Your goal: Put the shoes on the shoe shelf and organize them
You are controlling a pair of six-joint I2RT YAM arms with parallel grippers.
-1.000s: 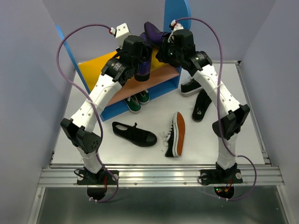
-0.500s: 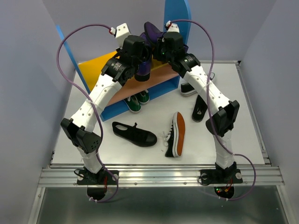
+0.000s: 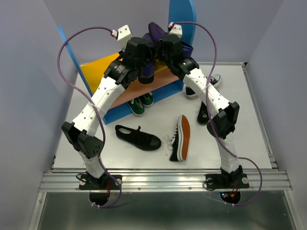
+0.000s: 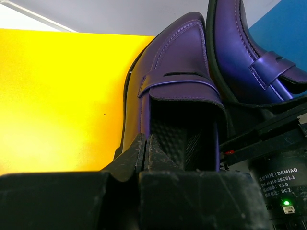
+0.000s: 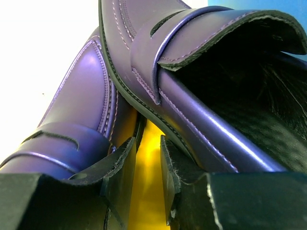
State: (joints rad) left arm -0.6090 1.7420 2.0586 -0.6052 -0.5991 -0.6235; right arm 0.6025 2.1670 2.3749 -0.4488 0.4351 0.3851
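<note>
Top board of the shoe shelf: two purple loafers. My left claw is clenched on one's collar; my right claw is narrowly parted, gripping nothing. Lower tier: two green sneakers. On the table: four black shoes.

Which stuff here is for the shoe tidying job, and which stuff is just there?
For the job: purple loafers, green sneakers, black lace-up sneakers, black slip-on, shoe shelf.

Just there: purple cable, table, grey walls.
</note>
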